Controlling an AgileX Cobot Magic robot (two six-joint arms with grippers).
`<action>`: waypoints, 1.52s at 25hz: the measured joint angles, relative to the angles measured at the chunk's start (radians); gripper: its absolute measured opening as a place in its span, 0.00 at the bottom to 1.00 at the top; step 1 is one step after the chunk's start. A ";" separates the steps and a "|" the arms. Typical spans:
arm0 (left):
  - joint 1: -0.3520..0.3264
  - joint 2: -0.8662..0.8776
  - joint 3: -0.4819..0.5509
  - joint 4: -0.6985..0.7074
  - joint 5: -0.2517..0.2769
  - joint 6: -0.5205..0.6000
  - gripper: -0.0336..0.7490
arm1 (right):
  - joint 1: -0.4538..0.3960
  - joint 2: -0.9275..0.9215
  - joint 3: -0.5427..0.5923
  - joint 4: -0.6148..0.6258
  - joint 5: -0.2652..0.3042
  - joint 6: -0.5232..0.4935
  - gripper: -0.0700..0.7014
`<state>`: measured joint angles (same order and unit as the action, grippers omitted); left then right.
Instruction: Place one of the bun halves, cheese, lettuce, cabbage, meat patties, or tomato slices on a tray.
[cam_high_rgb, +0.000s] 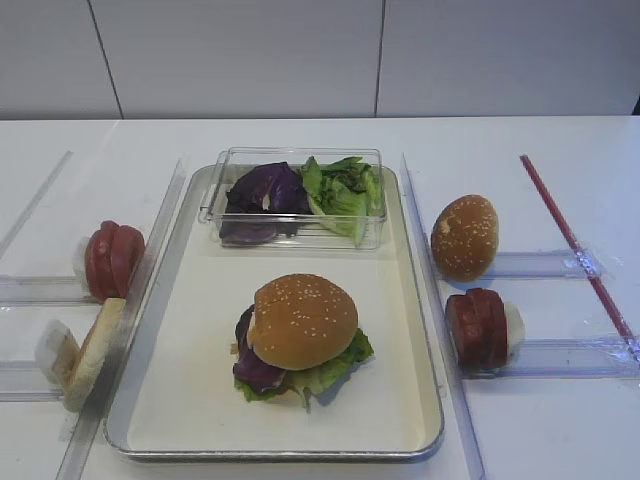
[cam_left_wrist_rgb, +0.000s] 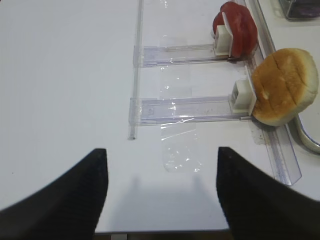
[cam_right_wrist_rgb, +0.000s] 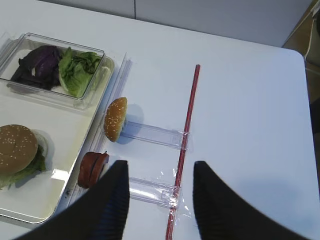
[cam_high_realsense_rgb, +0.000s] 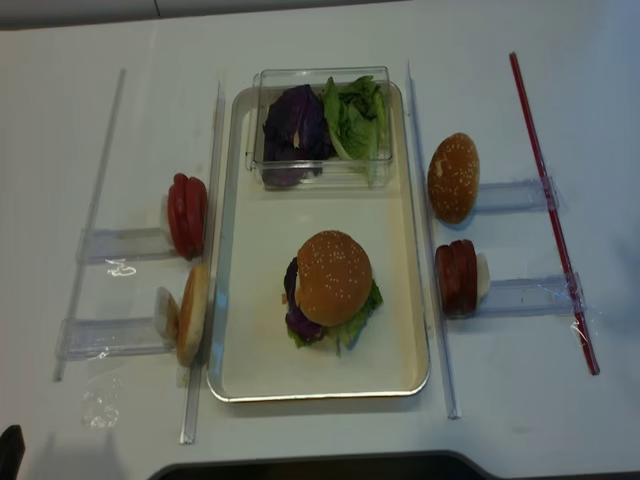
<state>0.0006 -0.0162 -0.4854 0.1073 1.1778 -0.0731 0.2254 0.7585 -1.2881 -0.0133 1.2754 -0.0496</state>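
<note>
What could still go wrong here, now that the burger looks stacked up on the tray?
The sesame bun top sits slightly off-centre on the lettuce and purple cabbage, so a nudge might slide it off. The spare sesame bun and the meat patties stand on edge beside the tray; a clumsy reach could topple them. The right fingers stand apart and empty high above the table, well clear of the patties' holder.

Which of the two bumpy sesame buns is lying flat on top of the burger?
The sesame bun in the middle of the tray. It caps the stacked burger, dome up. The other sesame bun stands on edge outside the tray, on the right.
</note>
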 joint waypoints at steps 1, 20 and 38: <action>0.000 0.000 0.000 0.000 0.000 0.000 0.64 | 0.000 -0.009 0.000 -0.002 0.001 0.000 0.54; 0.000 0.000 0.000 0.000 0.000 0.000 0.64 | 0.000 -0.307 0.306 0.023 -0.096 0.000 0.54; 0.000 0.000 0.000 0.000 0.000 0.000 0.64 | 0.000 -0.638 0.673 0.030 -0.155 0.000 0.54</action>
<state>0.0006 -0.0162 -0.4854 0.1073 1.1778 -0.0731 0.2254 0.1209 -0.6154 0.0167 1.1204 -0.0496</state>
